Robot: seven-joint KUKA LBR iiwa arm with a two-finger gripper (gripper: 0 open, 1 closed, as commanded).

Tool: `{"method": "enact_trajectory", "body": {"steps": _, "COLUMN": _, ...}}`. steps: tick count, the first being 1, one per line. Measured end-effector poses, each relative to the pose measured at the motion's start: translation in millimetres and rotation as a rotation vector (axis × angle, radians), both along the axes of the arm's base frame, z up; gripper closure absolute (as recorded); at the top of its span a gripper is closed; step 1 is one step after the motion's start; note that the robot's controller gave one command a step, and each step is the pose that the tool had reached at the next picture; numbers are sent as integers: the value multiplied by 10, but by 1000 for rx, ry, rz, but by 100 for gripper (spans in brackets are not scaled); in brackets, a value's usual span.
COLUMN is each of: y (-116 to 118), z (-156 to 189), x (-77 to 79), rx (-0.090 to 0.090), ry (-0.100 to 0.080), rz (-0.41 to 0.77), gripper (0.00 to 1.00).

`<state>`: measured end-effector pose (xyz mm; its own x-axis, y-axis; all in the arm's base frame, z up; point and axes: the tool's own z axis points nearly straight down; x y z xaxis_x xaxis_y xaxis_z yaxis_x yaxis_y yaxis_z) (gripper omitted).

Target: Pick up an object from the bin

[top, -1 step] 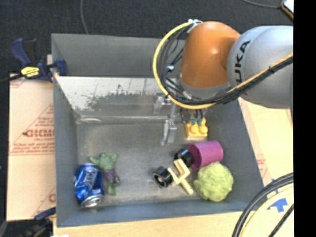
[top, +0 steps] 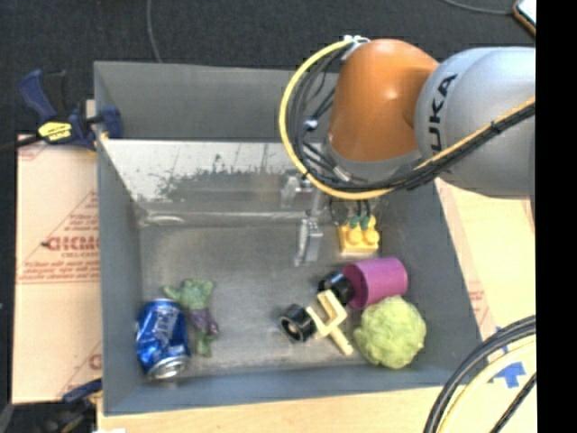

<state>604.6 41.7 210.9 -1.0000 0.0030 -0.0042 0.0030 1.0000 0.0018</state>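
Note:
My gripper [top: 309, 244] hangs below the orange wrist cover, over bare bin floor near the middle of the bin, toward the back. A small yellow block [top: 359, 236] with green studs lies just to its right. In front of that block a magenta cup [top: 380, 279] lies on its side. A cream and black clip-like piece [top: 317, 319] rests on the floor in front of the gripper. Nothing shows in the gripper.
A fuzzy light-green ball [top: 391, 332] sits in the front right corner. A crushed blue can [top: 162, 337] lies in the front left corner, with a green and purple soft toy [top: 199, 306] beside it. The arm covers the bin's back right part.

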Motion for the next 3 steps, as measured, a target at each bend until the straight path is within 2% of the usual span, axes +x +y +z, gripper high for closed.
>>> {"method": "enact_trajectory", "body": {"steps": 1, "y": -556, "z": -301, "x": -428, "rx": -3, "ry": 1, "rz": -2, "gripper": 0}}
{"method": "enact_trajectory", "body": {"steps": 2, "y": -498, "z": -443, "x": -372, "rx": 1, "ry": -8, "rz": 34, "gripper": 0}}
{"method": "enact_trajectory", "body": {"steps": 3, "y": -575, "z": -411, "x": -628, "rx": 0, "ry": -7, "rz": -26, "gripper": 0}}
